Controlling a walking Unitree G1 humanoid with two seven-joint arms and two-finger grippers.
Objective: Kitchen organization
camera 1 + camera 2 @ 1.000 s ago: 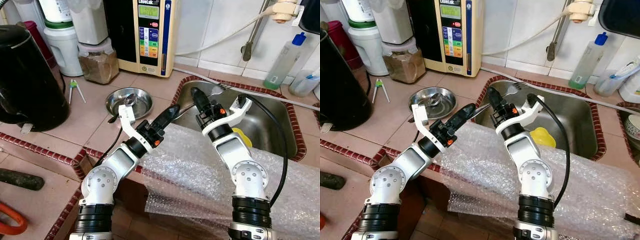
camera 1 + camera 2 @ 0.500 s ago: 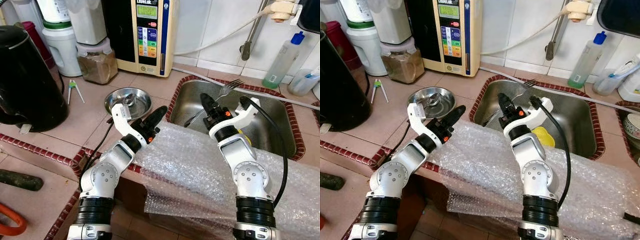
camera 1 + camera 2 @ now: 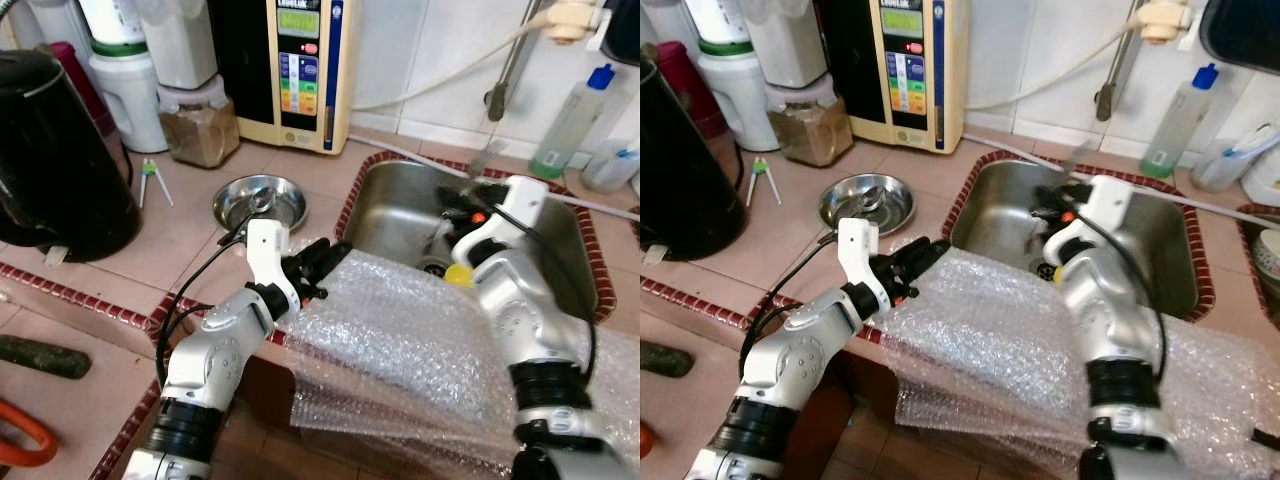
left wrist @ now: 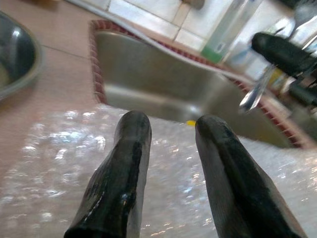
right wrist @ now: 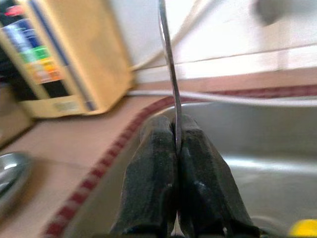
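Pink tiles with a dark red border cover the counter around a dull stainless steel sink, and crinkly clear bubble wrap drapes over the front edge. Above the basin the right gripper has its black fingers pressed together on the thin metal handle of a fork, which stands up between them with its tines blurred near the back wall. Lower, the left gripper hovers just over the wrap with its two glossy fingers parted and nothing between them. Beside the sink sits a shallow round steel bowl, with a spoon resting in it. Something yellow lies down in the sink.
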